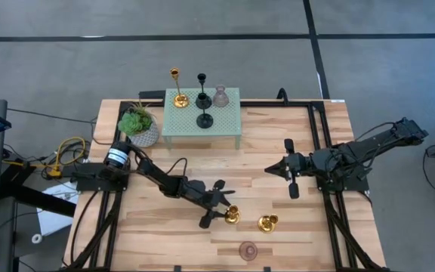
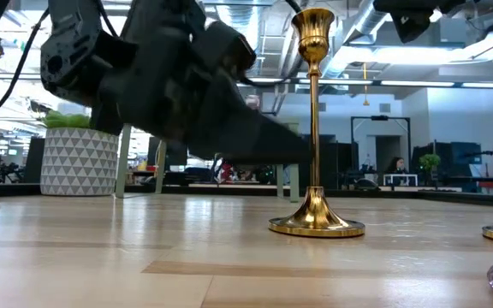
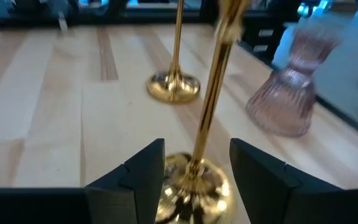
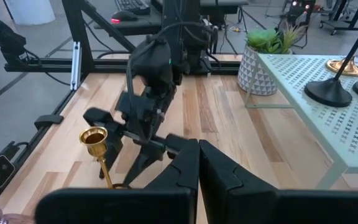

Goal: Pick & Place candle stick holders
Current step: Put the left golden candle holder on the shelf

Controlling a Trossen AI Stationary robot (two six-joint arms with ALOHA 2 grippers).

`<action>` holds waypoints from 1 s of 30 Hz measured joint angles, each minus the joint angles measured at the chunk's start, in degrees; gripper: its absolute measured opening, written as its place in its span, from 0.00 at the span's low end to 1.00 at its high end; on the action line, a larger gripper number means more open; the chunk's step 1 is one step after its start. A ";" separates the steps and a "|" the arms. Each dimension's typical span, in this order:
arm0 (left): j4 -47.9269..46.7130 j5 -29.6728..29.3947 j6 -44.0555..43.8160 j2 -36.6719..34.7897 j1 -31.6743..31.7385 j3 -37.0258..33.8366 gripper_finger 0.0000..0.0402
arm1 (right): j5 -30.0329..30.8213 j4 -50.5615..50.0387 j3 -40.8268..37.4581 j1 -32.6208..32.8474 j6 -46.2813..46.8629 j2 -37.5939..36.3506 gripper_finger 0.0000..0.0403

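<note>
Left gripper (image 1: 219, 210) straddles a gold holder (image 1: 232, 216); jaws apart, not yet clamped.

Nearest first: in the left wrist view the holder's stem (image 3: 211, 106) rises between the two dark fingers (image 3: 143, 174), long axis tilted slightly off upright, base (image 3: 191, 190) on the table (image 1: 308, 234); a second gold holder (image 1: 268, 223) stands just beside; a pink one (image 1: 248, 250) near the front edge; right gripper (image 1: 290, 176) waits well apart, fingers clenched on nothing; the green stand (image 1: 229, 125) lies farthest.
</note>
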 joint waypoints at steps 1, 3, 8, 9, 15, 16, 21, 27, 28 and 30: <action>0.04 0.01 -0.04 1.34 -0.04 0.86 0.45 | 0.00 0.11 0.01 0.00 0.00 0.00 0.00; -0.15 -0.04 -0.06 4.15 -0.34 2.85 0.45 | 0.00 0.16 0.02 0.00 0.00 -0.02 0.00; -0.32 0.23 -0.15 6.01 -0.07 4.62 0.45 | 0.00 0.16 0.02 0.03 0.03 -0.01 0.00; -0.15 0.23 -0.15 5.75 0.04 4.62 0.45 | -0.01 0.17 0.02 0.09 0.04 -0.01 0.00; -0.24 0.28 -0.04 4.16 0.02 4.66 0.45 | 0.00 0.13 0.00 0.09 0.07 0.00 0.00; -0.63 0.32 -0.04 4.16 0.02 4.64 0.45 | -0.01 0.11 0.02 0.07 0.07 0.00 0.00; -2.66 0.21 -0.91 4.25 0.07 4.63 0.39 | -0.02 -0.15 0.01 0.07 0.07 0.00 0.00; -2.91 0.21 -1.68 4.27 0.07 4.62 0.29 | -0.02 -0.24 0.02 0.07 0.14 0.00 0.00; -2.92 0.21 -1.69 4.27 0.07 4.62 0.28 | -0.01 -0.24 0.02 0.07 0.17 -0.01 0.00; -2.91 0.14 -1.68 4.29 0.07 4.62 0.25 | -0.02 -0.26 0.02 0.07 0.17 -0.01 0.00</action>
